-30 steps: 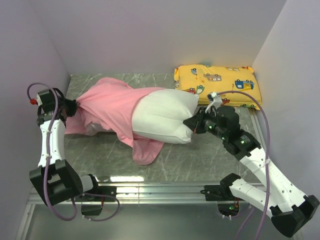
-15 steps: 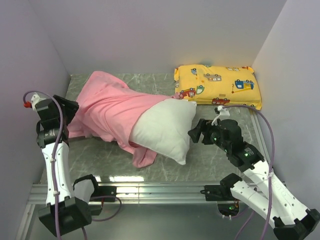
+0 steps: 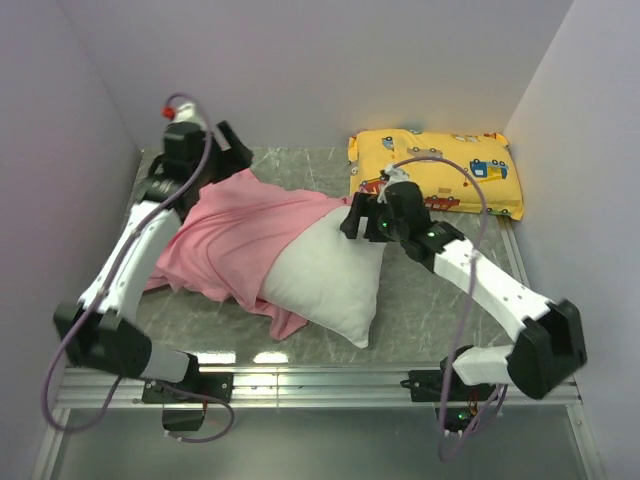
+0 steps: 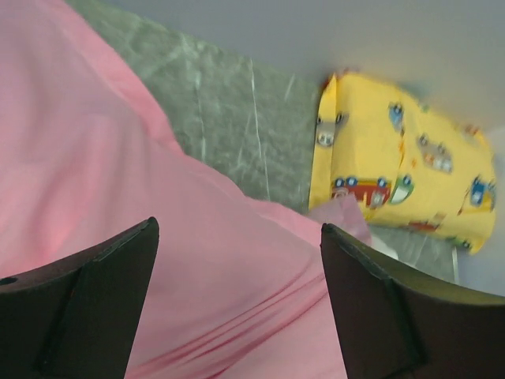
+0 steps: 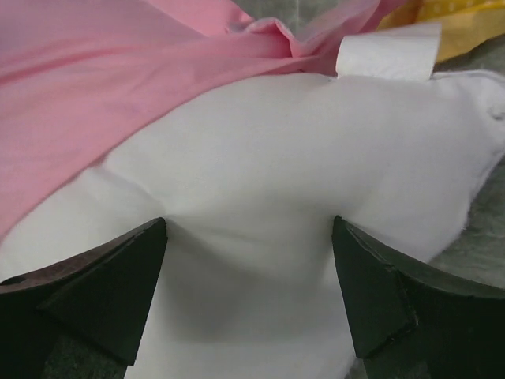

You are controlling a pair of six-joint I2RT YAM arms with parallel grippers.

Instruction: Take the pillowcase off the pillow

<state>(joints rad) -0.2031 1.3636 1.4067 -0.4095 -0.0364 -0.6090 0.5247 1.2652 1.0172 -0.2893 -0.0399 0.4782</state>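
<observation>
The white pillow lies mid-table on the grey marbled tabletop. Its near right half is bare and its far left half sits inside the rumpled pink satin pillowcase, which spreads toward the left wall. The left gripper hangs over the pillowcase's far left edge, its 2 fingers spread wide and grasping nothing, with pink fabric below. The right gripper is at the pillow's far right corner, likewise released, its 2 fingers splayed over bare white cloth, a white label just beyond. The yellow vehicle-print pillow lies at the far right.
</observation>
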